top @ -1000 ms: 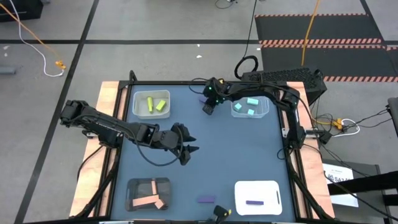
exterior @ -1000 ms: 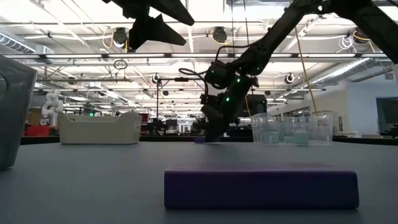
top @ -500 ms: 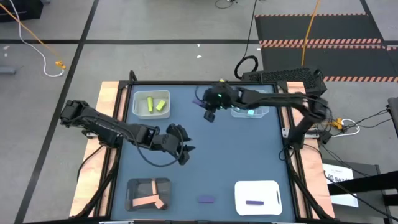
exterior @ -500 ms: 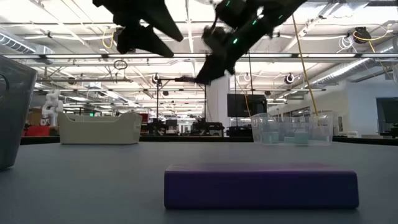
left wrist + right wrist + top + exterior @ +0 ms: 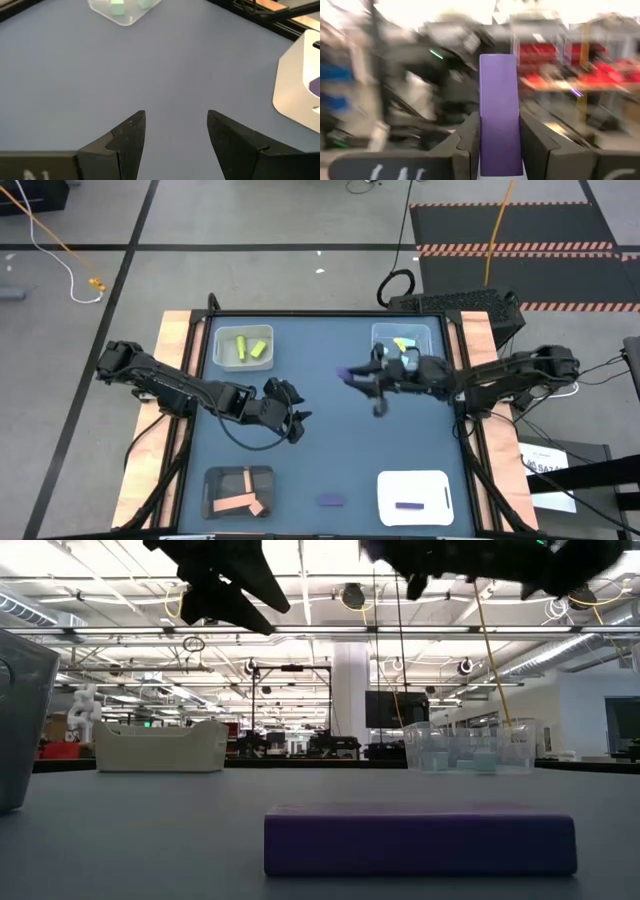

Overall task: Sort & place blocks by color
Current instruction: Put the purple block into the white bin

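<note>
**Right gripper carried a purple bar above the table's middle**

From above, the right gripper was held over the middle of the blue table, clenched on a purple block. Behind it stood the clear tray with mint blocks. The left gripper waited over the table's left half, fingers spread. The far-left white tray held yellow-green blocks; the near-left dark tray held salmon blocks. A second purple block lay on the table near the front edge, beside the white tray with one more purple bar in it.

At table height, that loose purple block filled the foreground, lying flat; both arms hung high above.

The left wrist view showed its fingers apart with nothing between them.

The right wrist view showed the purple bar upright, gripped between the two fingers.
</note>
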